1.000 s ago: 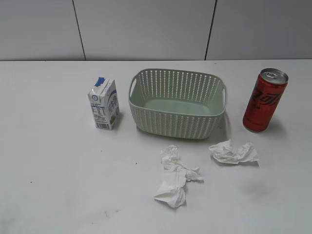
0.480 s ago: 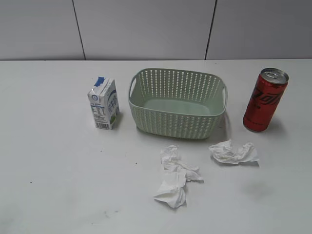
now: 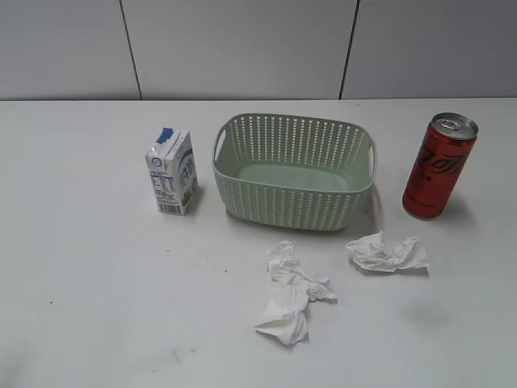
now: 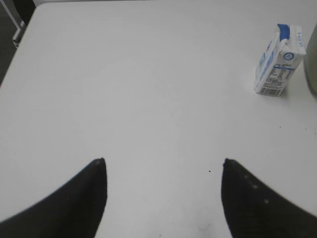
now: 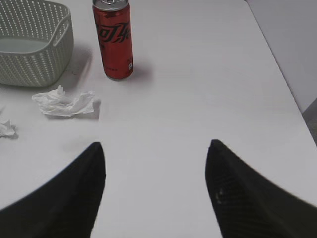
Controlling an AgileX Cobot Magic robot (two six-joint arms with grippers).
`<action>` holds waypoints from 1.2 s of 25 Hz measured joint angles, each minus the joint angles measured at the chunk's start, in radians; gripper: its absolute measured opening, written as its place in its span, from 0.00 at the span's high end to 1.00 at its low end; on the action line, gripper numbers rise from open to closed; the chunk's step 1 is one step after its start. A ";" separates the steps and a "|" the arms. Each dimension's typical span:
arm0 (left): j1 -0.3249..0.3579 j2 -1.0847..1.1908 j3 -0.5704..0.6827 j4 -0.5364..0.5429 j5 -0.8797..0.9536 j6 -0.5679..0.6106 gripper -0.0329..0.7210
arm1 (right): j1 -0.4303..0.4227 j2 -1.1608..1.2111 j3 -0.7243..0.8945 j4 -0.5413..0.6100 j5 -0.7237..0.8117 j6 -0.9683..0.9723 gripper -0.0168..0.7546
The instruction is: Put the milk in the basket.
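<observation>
The milk (image 3: 173, 172), a small white carton with a blue slanted top, stands upright on the table just left of the basket (image 3: 294, 171), a pale mint-green perforated oval with nothing inside. In the left wrist view the milk (image 4: 279, 61) is at the far upper right, well ahead of my left gripper (image 4: 163, 161), which is open and empty over bare table. My right gripper (image 5: 156, 144) is open and empty; the basket (image 5: 30, 43) lies far to its upper left. Neither gripper shows in the exterior view.
A red soda can (image 3: 439, 166) stands right of the basket, also in the right wrist view (image 5: 113, 39). Crumpled white tissues lie in front of the basket (image 3: 291, 293) (image 3: 388, 252). The table's right edge (image 5: 282, 74) is near the right gripper.
</observation>
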 joint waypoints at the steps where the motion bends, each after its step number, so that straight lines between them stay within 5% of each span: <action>1: 0.000 0.055 -0.013 -0.017 -0.020 0.000 0.25 | 0.000 0.000 0.000 0.000 0.000 0.000 0.33; 9: -0.074 0.417 -0.153 -0.056 -0.155 0.063 0.10 | 0.000 0.000 0.000 0.000 0.000 0.000 0.33; 15: -0.136 0.714 -0.353 -0.057 -0.162 0.092 0.10 | 0.000 0.000 0.000 0.000 0.000 0.000 0.33; 24: -0.375 1.137 -0.659 -0.011 -0.154 0.095 0.12 | 0.000 0.000 0.000 0.000 0.000 0.000 0.33; 30: -0.408 1.388 -0.845 -0.010 -0.053 0.095 0.12 | 0.000 0.000 0.000 0.000 0.000 0.000 0.33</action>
